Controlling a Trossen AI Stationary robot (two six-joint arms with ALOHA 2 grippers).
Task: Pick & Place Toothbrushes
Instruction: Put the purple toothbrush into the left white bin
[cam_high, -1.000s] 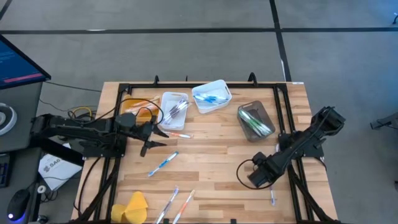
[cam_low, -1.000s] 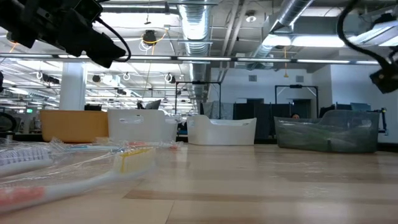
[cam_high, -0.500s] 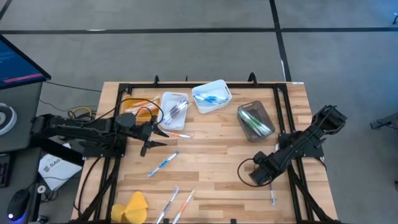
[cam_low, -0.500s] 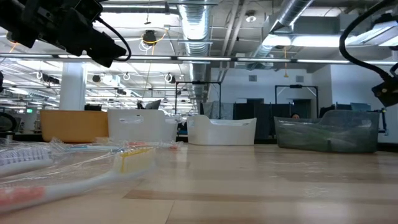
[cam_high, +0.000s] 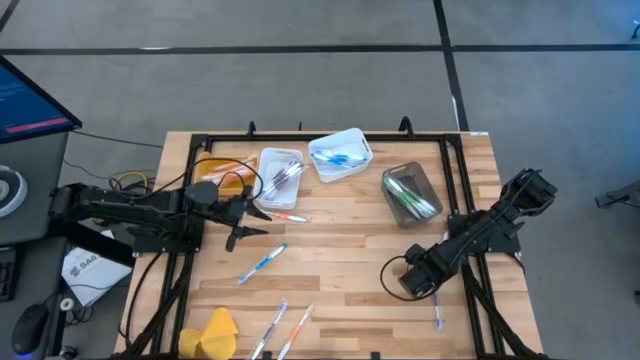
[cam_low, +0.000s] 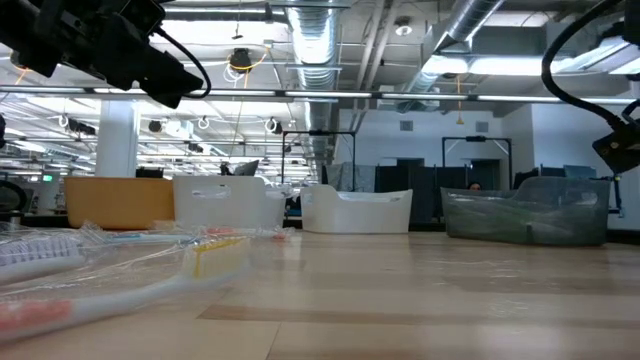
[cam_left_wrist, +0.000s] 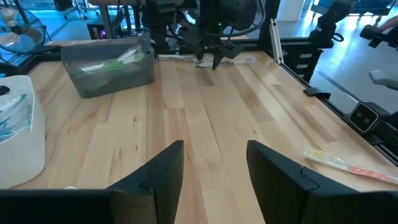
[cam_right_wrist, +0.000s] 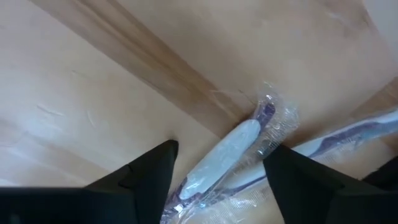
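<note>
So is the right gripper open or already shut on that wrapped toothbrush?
Open: the right gripper's dark fingers stand apart either side of the wrapped toothbrush, gaps showing.

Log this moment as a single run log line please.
right tool: low over wrapped toothbrush, fingers either side, not gripped | left tool: open, empty, waiting near the bins | loose toothbrushes left on table

Even overhead light is washing the desk (cam_high: 340, 250) softly in the high view, while ceiling strip lights are glaring across the low view's top and its lower-left foreground is blurring.
</note>
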